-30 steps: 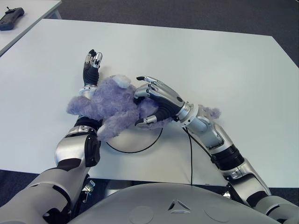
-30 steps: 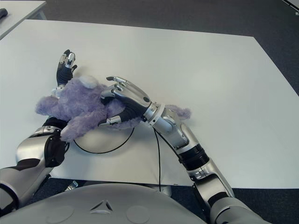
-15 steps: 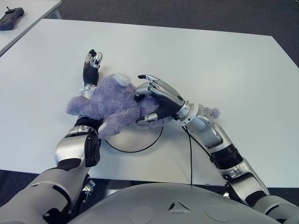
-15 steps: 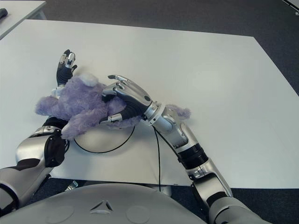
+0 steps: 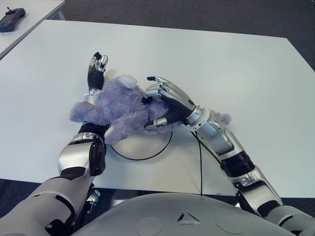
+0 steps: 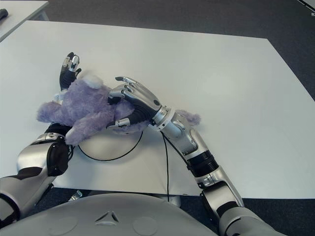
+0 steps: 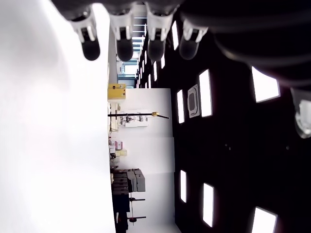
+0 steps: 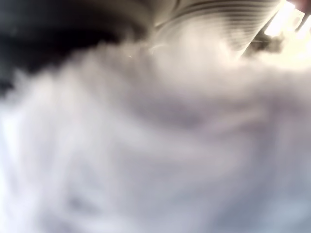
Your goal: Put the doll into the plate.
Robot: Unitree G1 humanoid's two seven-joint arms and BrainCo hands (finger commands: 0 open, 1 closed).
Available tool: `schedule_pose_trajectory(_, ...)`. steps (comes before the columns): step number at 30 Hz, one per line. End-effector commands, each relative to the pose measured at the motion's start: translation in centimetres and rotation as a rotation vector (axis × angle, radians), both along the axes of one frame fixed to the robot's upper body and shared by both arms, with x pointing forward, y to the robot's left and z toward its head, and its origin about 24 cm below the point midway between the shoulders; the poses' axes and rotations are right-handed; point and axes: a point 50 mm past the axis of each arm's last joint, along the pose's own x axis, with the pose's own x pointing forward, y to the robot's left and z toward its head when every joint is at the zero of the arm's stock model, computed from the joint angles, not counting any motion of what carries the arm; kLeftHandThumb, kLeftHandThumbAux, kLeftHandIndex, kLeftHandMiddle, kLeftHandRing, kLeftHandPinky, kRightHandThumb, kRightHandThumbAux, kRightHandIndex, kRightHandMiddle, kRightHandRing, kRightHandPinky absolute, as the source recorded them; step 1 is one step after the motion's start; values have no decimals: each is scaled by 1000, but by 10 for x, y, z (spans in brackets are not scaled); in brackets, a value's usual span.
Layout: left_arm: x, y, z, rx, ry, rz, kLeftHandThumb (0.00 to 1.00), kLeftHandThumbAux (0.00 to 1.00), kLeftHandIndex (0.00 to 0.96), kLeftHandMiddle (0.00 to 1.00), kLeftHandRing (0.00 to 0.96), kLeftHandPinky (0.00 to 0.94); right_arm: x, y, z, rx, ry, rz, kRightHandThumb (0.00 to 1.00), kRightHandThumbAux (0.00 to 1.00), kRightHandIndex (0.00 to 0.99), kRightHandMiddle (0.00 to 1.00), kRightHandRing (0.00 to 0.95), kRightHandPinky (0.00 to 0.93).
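from the left eye view i have the fluffy lilac plush doll (image 5: 115, 109) sprawled over my left forearm and overhanging the far-left edge of the flat white round plate with a thin dark rim (image 5: 147, 146), which sits on the white table (image 5: 221, 69) close to my body. my right hand (image 5: 167, 103) reaches in from the right, thumb under the doll's flank and fingers arched over its back, so i read it as resting open on the plush, not gripping it. my left hand (image 5: 96, 71) shows beyond the doll, fingers straight and pointing away, holding nothing; the forearm seems to serve only as a prop under the toy.

the right eye view gives the same layout: most of the plate's near half is bare, and a tuft of the doll pokes out behind my right wrist. the doll is above and partly off the plate, not settled in it.

the left wrist view shows only extended fingertips (image 7: 91, 47) against the room beyond the table, nothing between them, confirming that hand is slack.

the right wrist view is filled with pale fur pressed close to the lens, so the open hand itself is hard to confirm there; it probably means the palm is against the doll.

i judge the placing unfinished: the doll needs shifting toward me and to the right.
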Motion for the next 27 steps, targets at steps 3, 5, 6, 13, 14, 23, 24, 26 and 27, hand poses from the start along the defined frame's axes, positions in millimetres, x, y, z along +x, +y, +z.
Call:
schedule_pose_trajectory(3, -91, -37, -113, -143, 429, -21, 0, 346, 21, 41, 11, 0, 8, -1, 5, 14, -62, -19, 62, 284, 0, 0, 0, 0)
schedule_pose_trajectory(5, -91, -37, -112, -154, 424, -20, 0, 342, 20, 42, 12, 0, 9, -2, 6, 24, -67, -22, 57, 281, 0, 0, 0, 0)
schedule_pose_trajectory(6, -91, -37, -112, -158, 422, -19, 0, 341, 19, 42, 12, 0, 10, -2, 7, 28, -68, -22, 56, 278, 0, 0, 0, 0)
schedule_pose_trajectory(13, -93, -36, -113, -163, 412, -19, 0, 330, 0, 28, 0, 0, 13, -4, 10, 65, -77, -24, 66, 257, 0, 0, 0, 0)
schedule_pose_trajectory(14, -94, -36, -113, -164, 411, -20, 0, 329, 0, 28, 0, 0, 13, -5, 10, 69, -80, -25, 68, 256, 0, 0, 0, 0)
schedule_pose_trajectory(23, -94, -37, -112, -167, 399, -35, 0, 332, 0, 23, 0, 0, 17, -6, 13, 96, -81, -17, 105, 235, 0, 0, 0, 0)
schedule_pose_trajectory(24, -94, -37, -112, -170, 392, -38, 0, 332, 0, 23, 0, 0, 17, -6, 13, 98, -81, -17, 106, 235, 0, 0, 0, 0)
schedule_pose_trajectory(26, -93, -39, -110, -176, 370, -47, 0, 334, 0, 18, 0, 0, 17, -6, 13, 106, -84, -15, 110, 236, 0, 0, 0, 0)
schedule_pose_trajectory(27, -93, -40, -110, -179, 361, -50, 0, 334, 0, 18, 0, 0, 17, -6, 13, 108, -85, -14, 111, 236, 0, 0, 0, 0)
